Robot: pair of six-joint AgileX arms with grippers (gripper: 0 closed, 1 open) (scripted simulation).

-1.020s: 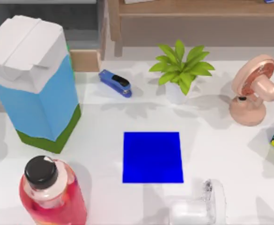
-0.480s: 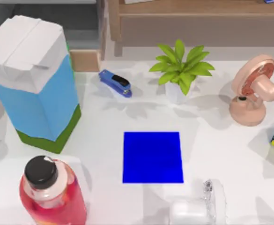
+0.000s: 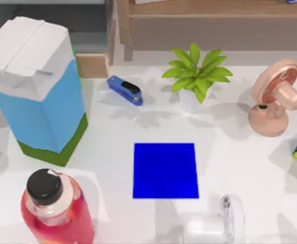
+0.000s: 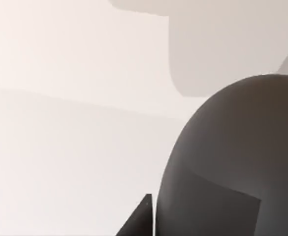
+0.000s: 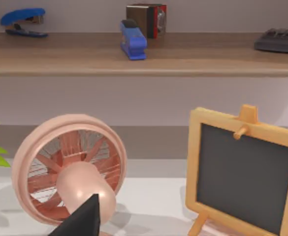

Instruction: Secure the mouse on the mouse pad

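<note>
White table (image 3: 229, 152), mouse (image 4: 232, 162) against left pincer (image 4: 151, 216)

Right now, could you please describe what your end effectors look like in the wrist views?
Of my left end effector I see a matte black, flat-sided wedge tapering to a sharp point. My right end effector shows the same kind of plain black pointed wedge. I can make out no cables, markings or other colours on either part.

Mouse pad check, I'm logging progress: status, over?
Left gripper close beside mouse. Right gripper parked, facing fan. Mouse pad bare, mouse not yet on it. Translucent object near pad's corner.
</note>
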